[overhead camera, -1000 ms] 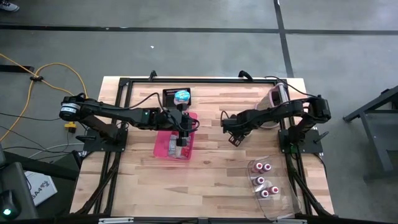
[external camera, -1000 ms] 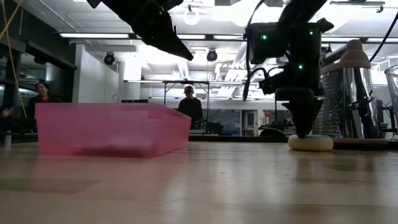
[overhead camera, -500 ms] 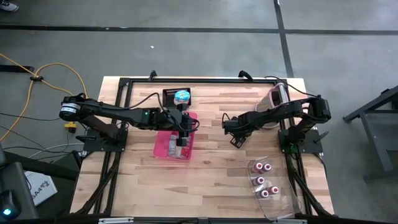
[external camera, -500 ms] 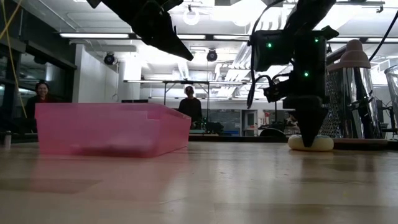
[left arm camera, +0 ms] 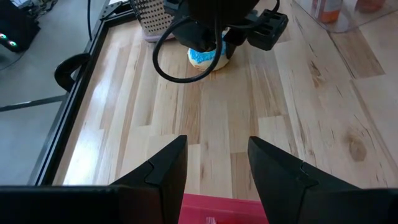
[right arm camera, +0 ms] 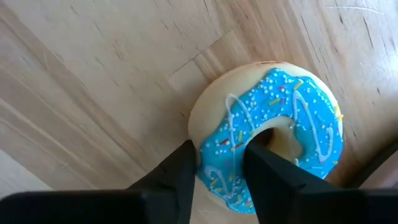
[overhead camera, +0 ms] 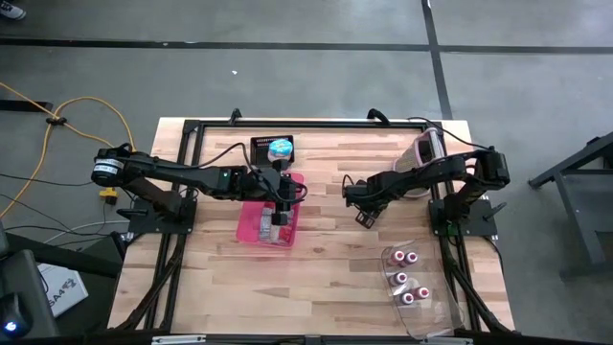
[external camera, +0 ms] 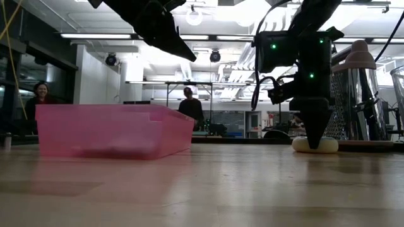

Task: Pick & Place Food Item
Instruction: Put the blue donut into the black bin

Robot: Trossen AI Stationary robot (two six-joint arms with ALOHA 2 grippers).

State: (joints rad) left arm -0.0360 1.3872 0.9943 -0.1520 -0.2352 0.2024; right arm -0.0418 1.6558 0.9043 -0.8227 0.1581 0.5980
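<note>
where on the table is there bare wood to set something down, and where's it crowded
Bare wood: the front strip of the table, between the pink bin and the clear tray, and the left side by the left arm. Crowded: the middle, where the right gripper is closing on the blue donut, and the back edge by the black container.

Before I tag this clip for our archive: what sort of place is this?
Probably a robotics lab in an industrial hall: a wooden table on bare concrete, a toy doughnut, and behind, in the low view, ceiling strip lights and people at workbenches.
</note>
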